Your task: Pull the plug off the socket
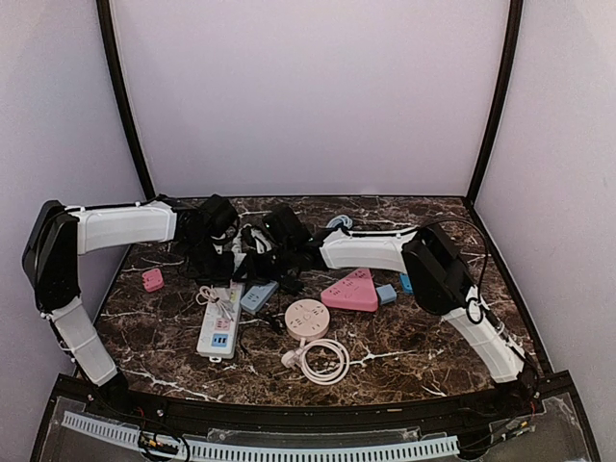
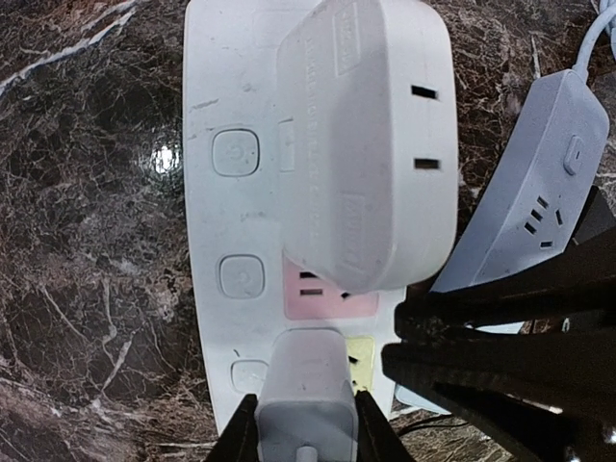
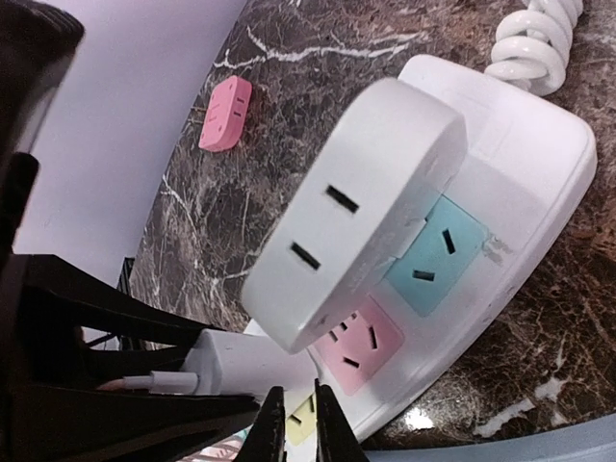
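Clamping charger plug [image 2: 306, 404] in left fingers [image 2: 236, 443] | seated in power strip [image 2: 217, 87], not yet pulled | right fingers [image 3: 269, 433] nearly together, empty

Cut off, covered
The small plug [image 2: 306, 404] runs off the left wrist view's bottom edge; the white adapter [image 2: 371, 144] hides the power strip [image 2: 217, 87] upper sockets; from above the plug seems too small to tell.

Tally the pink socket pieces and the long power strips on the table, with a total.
Pink socket pieces: 3 (round socket, triangular socket, small adapter)
Long power strips: 2 (white strip, grey-blue strip)
Total: 5
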Controlling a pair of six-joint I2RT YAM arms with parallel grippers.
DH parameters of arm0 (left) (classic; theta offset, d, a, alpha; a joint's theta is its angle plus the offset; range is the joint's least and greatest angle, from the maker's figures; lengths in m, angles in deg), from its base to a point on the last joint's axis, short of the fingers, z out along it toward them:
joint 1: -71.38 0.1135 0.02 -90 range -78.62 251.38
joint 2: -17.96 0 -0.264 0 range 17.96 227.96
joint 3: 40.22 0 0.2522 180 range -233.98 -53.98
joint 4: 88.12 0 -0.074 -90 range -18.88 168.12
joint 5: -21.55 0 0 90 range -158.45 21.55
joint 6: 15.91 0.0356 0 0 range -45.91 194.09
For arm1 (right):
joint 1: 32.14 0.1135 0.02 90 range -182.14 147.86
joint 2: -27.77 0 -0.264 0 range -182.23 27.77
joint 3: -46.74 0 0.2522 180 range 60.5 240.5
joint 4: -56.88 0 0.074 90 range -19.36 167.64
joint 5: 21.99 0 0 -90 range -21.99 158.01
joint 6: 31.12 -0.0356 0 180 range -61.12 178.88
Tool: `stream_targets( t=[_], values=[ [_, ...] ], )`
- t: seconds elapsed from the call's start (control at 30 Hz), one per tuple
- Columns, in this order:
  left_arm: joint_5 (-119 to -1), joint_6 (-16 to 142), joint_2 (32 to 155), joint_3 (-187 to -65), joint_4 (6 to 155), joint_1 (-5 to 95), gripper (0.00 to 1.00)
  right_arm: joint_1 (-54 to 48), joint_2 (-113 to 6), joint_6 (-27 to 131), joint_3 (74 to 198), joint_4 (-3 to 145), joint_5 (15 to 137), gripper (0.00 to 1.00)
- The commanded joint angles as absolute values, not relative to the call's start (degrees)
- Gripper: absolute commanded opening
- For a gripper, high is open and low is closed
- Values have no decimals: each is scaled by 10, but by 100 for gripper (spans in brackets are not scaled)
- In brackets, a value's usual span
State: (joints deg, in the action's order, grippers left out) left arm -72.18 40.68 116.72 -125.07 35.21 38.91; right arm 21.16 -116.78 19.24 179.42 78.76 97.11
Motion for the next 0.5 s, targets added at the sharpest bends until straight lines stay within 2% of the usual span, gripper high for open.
stream_targets(
  t=[0.0,0.2,0.47],
  values=[
    [-709,378,1132,-1237,343,381,0,220,-1187,166,1809,774,955,7],
    [-707,378,1127,-1241,353,381,0,228,-1206,160,1832,800,944,0],
    [-703,375,1125,-1250,360,380,0,241,-1233,132,1859,842,912,0]
  ],
)
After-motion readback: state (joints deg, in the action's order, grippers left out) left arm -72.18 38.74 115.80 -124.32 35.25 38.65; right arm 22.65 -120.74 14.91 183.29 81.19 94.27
